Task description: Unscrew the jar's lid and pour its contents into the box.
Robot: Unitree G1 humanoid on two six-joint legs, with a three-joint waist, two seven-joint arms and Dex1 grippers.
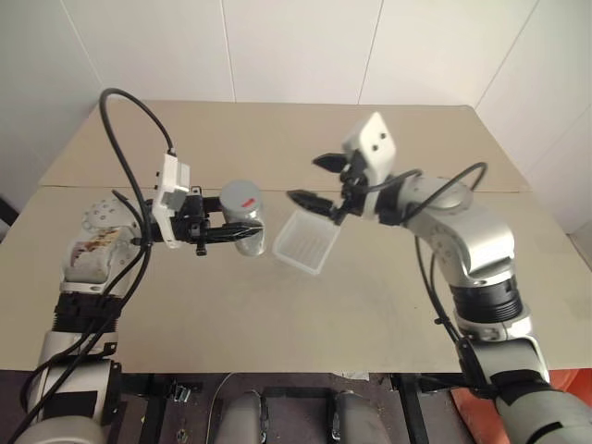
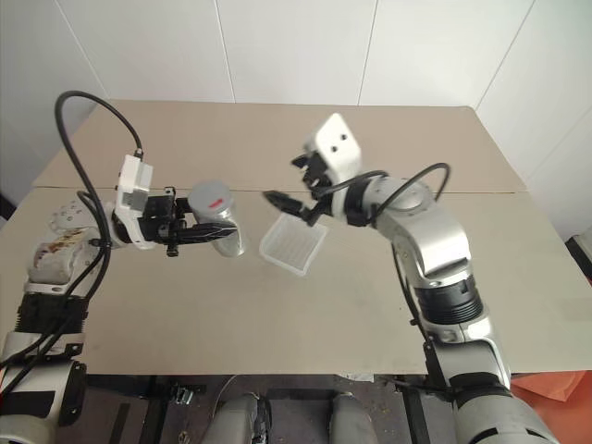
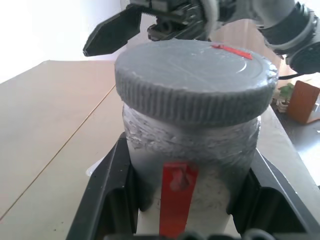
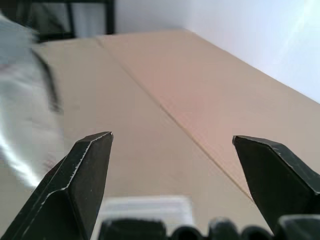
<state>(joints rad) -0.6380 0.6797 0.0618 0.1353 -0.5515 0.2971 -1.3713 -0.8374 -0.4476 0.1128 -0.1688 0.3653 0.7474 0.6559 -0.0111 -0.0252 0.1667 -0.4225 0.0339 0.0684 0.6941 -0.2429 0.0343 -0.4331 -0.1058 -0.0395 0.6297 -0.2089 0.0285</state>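
My left gripper [image 1: 239, 226] is shut on the jar [image 1: 253, 218], holding it upright above the table. The grey lid [image 1: 240, 196] with its small red mark sits on the jar. In the left wrist view the black fingers [image 3: 111, 175] clamp both sides of the jar [image 3: 200, 150] below the lid [image 3: 195, 75]. My right gripper [image 1: 308, 179] hangs open just right of the lid, over the box, with nothing between its fingers [image 4: 85, 170]. The translucent white box [image 1: 307, 242] lies on the table between the two arms. The contents are hidden inside the jar.
The beige table [image 1: 277, 139] has a seam running across it behind the grippers. White walls close it in at the back and right. An orange object [image 3: 306, 100] stands past the table's right side.
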